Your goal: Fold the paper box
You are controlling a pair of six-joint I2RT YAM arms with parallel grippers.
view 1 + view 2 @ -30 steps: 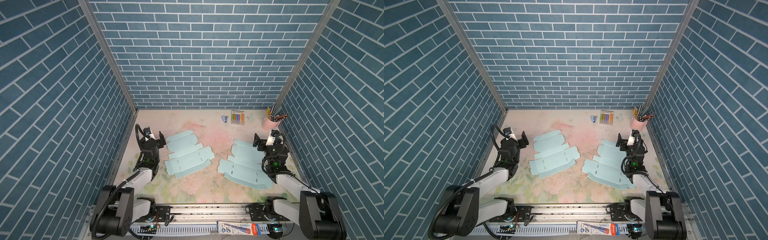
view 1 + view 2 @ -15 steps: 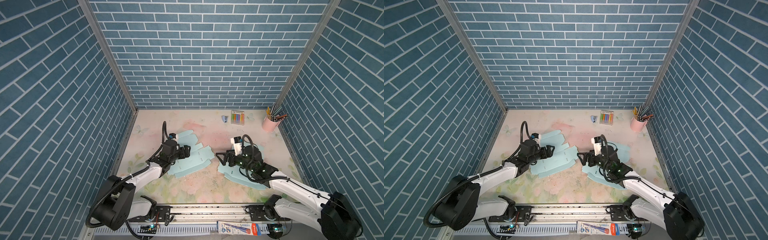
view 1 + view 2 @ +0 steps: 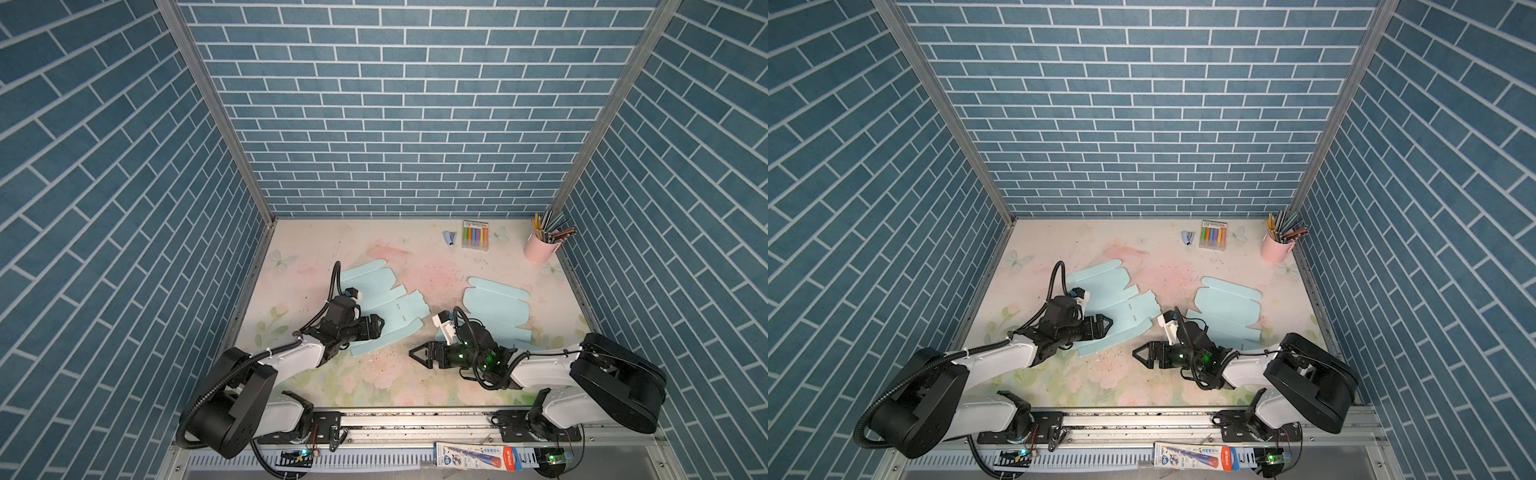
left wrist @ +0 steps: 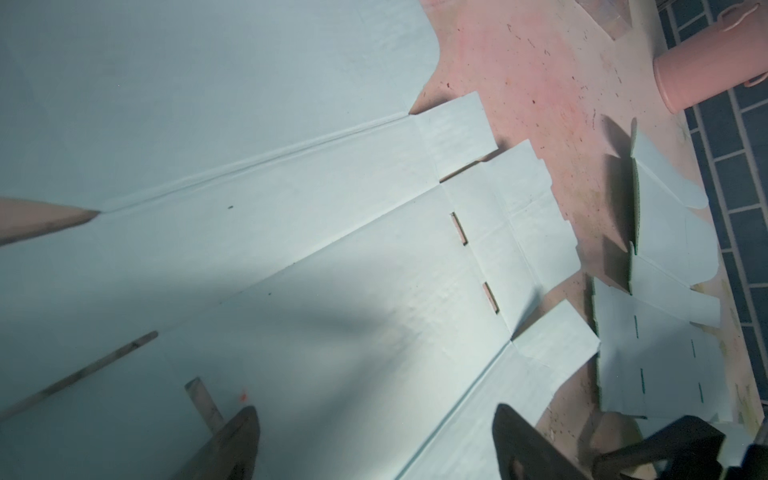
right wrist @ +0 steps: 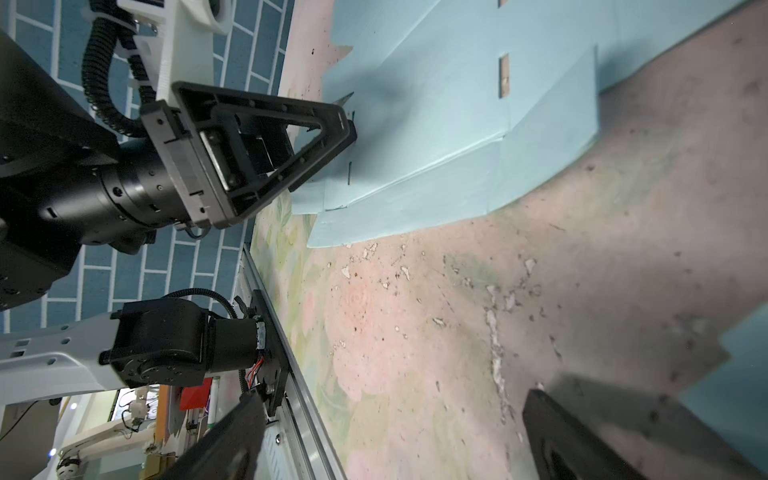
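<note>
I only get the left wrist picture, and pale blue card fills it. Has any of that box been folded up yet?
Observer: No. In both top views the left box blank lies spread out on the table, unassembled.
Operator: What is the other arm doing?
Observer: The right gripper hovers open and empty over bare table, near the right box blank.
Operator: What is in the pink cup?
Observer: The pink cup holds pencils.

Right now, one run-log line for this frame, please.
stage: pre-grasp | left jaws: open, over left blank | right jaws: open, over bare mat between blanks | right blank: untouched | folds: none yet
</note>
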